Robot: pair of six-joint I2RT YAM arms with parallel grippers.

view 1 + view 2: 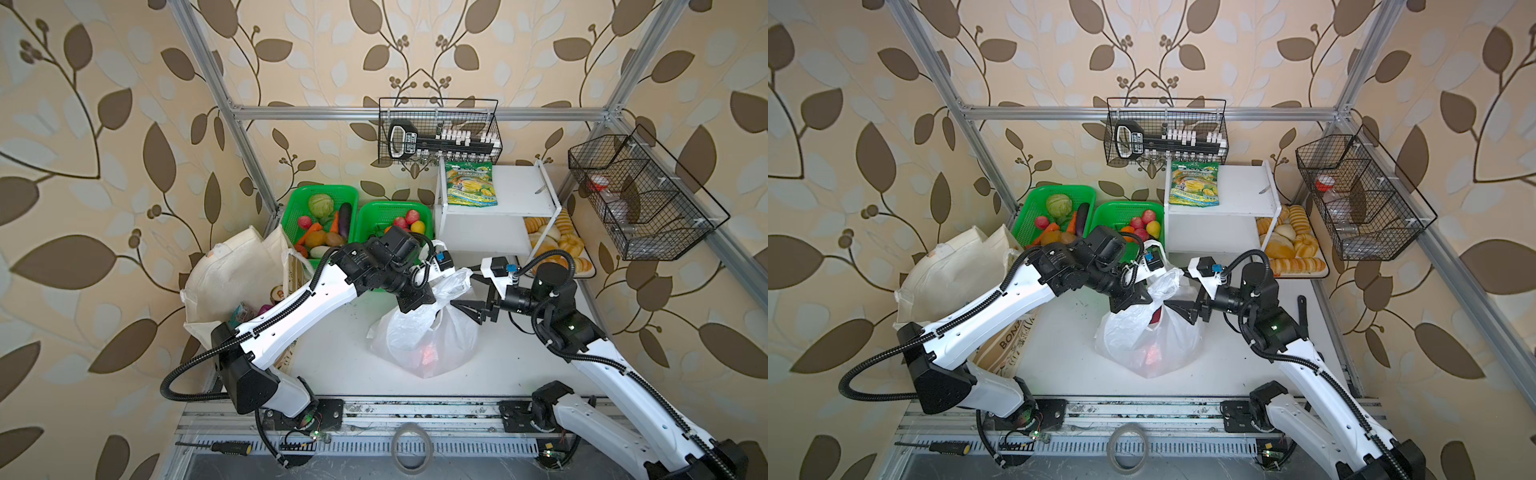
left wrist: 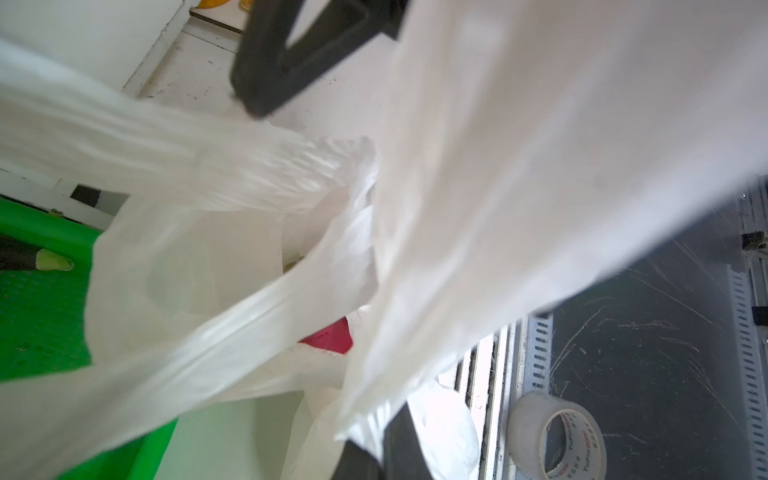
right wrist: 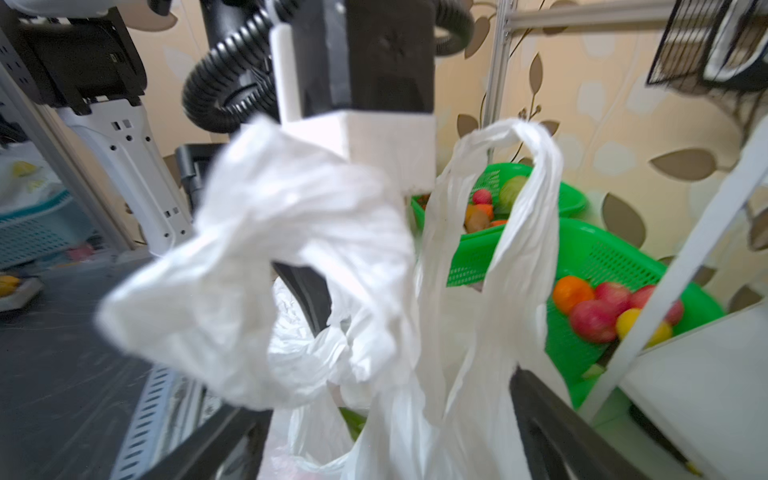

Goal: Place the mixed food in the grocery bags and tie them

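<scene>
- The step in hand was tying the thin plastic carrier bag (image 1: pixel 424 345), which stood on the worktop (image 1: pixel 332 357) between the two arms, with something red (image 2: pixel 328 337) showing through its mouth (which fruit, I could not tell)
- The left claw (image 1: pixel 412 307) was clamped shut on one bunched handle (image 3: pixel 291 232), holding it up above the bag's mouth
- The right claw (image 1: pixel 465 295) had its jaws wide apart and gripped nothing; in the right wrist view the other handle loop (image 3: pixel 528 166) rose upright between the jaws
- The cream cloth tote (image 1: pixel 232 274) sat at the left edge of the worktop, with the small green can (image 1: pixel 277 293) and the blue snack pouch (image 1: pixel 240 312) showing at its mouth and its handles untied
- The next move, as I judged it, was for the right claw to close on the free loop, then for the two handles to be crossed and one drawn through; the film looked limp and slippery, so a firm pinch low on the loop seemed wise
</scene>
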